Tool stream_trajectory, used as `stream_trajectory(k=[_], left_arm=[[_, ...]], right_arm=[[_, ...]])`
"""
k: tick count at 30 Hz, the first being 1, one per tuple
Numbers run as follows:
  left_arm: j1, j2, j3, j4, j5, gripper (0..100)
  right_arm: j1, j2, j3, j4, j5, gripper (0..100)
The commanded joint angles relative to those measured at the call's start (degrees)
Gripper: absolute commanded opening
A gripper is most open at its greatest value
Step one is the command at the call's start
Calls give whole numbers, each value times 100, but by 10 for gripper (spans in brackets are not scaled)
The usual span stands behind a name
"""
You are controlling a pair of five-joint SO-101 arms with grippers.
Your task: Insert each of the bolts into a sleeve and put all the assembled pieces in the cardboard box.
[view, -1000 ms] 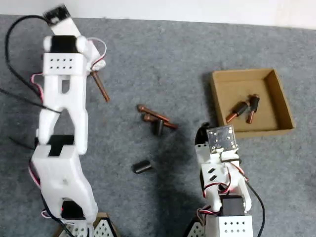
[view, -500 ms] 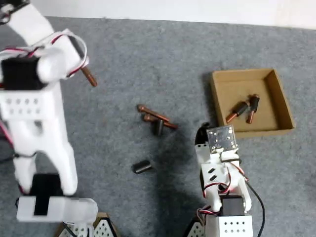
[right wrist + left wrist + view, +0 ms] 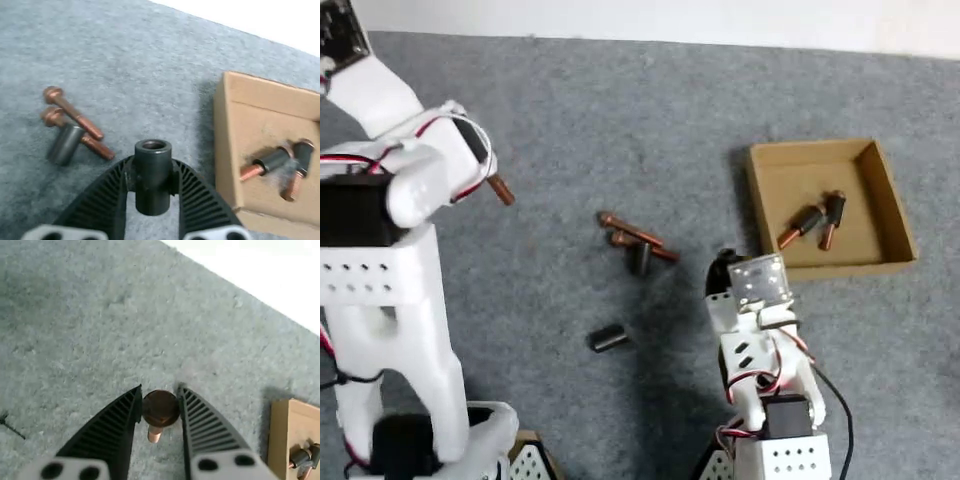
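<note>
My left gripper (image 3: 160, 392) had its jaws closed on a bolt (image 3: 160, 409). They pinched it at the head, with the shank pointing down toward the carpet (image 3: 75, 315). In the high view that bolt hung at about 10 o'clock of the table, well apart from everything else. My right gripper (image 3: 152, 164) was clamped round a sleeve (image 3: 152, 176), held upright with its open bore facing up. It sat near the box (image 3: 820, 172), at about 8 o'clock of it and outside the wall.

The box lay at 2 o'clock of the table. Two assembled pieces were in it, one (image 3: 802, 224) just beside the other (image 3: 832, 215), each a copper shank poking from a dark sleeve.

Near the middle of the table lay two loose bolts (image 3: 628, 229), close together and roughly parallel. A second sleeve (image 3: 641, 258) lay against them at their 5 o'clock. I could not tell whether a bolt ran into it or merely lay beside it. A third sleeve (image 3: 608, 338) lay alone at 7 o'clock of that pile.

By my count, two of five pairs were finished and boxed. The third pair was in hand but not yet joined, and the two grippers stood well apart, so I judged the insertion was the step in hand. After that, two bolts and two sleeves were left on the carpet to pick up, mate and drop in the box.
</note>
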Motion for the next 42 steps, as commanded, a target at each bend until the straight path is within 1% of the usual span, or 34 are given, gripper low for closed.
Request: stream_trajectory(k=[1, 7, 11, 13, 18, 21, 25, 27, 30, 33, 35, 37, 42], left_arm=[[57, -1103, 1068, -862, -53, 5], [66, -3160, 2492, -1371, -44, 4], [92, -4453, 3662, -1538, -9, 4], [92, -5033, 4303, -1767, 0, 4], [101, -6281, 5930, -2734, 9, 4], [101, -6932, 6835, -3297, 9, 4], [101, -7688, 7776, -3930, 9, 5], [101, -8013, 8084, -4149, 9, 5], [163, -8259, 8233, -4220, 44, 5], [365, -8189, 8233, -4220, 501, 5], [593, -8180, 8233, -4229, 774, 5], [884, -8171, 8233, -4237, 897, 5], [1684, -8154, 8242, -4246, 897, 5]], right_arm=[[-145, -101, 637, -198, 26, 5], [-145, -101, 637, -198, 26, 5], [-145, -101, 637, -189, 26, 5], [-154, -101, 637, -189, 26, 5], [-163, -101, 637, -189, 26, 5], [-321, -101, 637, -189, 26, 5], [-400, -110, 629, -215, 26, 5], [-532, -110, 620, -215, 26, 5], [-831, -110, 602, -224, 26, 5], [-1130, -119, 629, -637, 18, 5], [-1305, -101, 646, -1095, 35, 5], [-1411, -110, 646, -1253, 44, 5], [-1754, -110, 646, -1657, 53, 5]])
